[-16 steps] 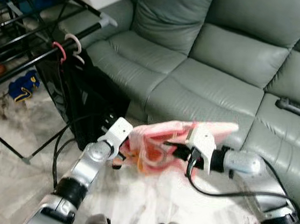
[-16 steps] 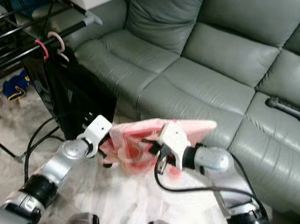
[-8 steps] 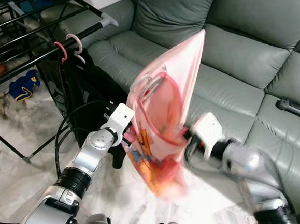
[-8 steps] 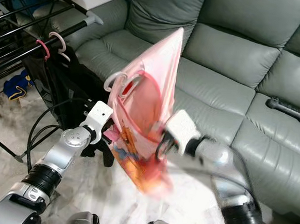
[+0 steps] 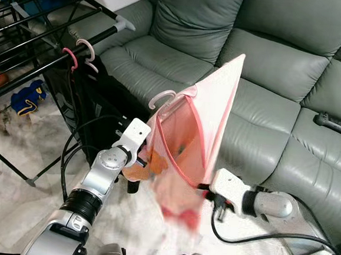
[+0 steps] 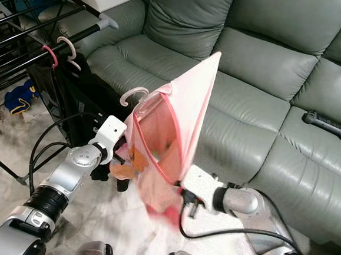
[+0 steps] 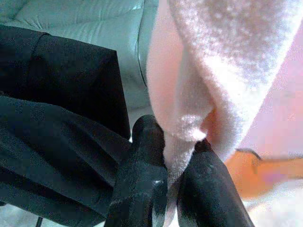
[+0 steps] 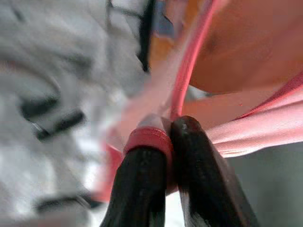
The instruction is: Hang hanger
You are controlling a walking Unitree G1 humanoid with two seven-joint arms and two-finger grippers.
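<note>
Fig.: pink garment [image 5: 196, 135] on a white hanger, held up between both arms in front of the grey sofa [image 5: 270, 64]. Hanger hook [image 5: 161, 97] pokes out at the garment's top, toward 10 o'clock. Left gripper [image 7: 174, 156] is pressed together on a fold of the pink cloth at its 9 o'clock edge; right gripper [image 8: 170, 137] is pinching the darker pink trim at the lower end of the neck opening, approx. 5 o'clock.

Step in hand (judged): carry hanger to the black drying rack [image 5: 41, 40] at 10 o'clock and seat the hook on a rail. To do it well: keep the hook upright w/ its open side facing the rail, raise it above rail height, then lower onto it; both grips are on cloth, not on the hanger, so the hook may swing.

Room: two hooks, pink [image 5: 69, 57] and white [image 5: 85, 47], already sit on the rail, w/ dark clothes [image 5: 101, 107] beneath. Rail end cap [image 5: 122, 24] is near, so the free stretch looks short. The floor at 6 o'clock is open.
</note>
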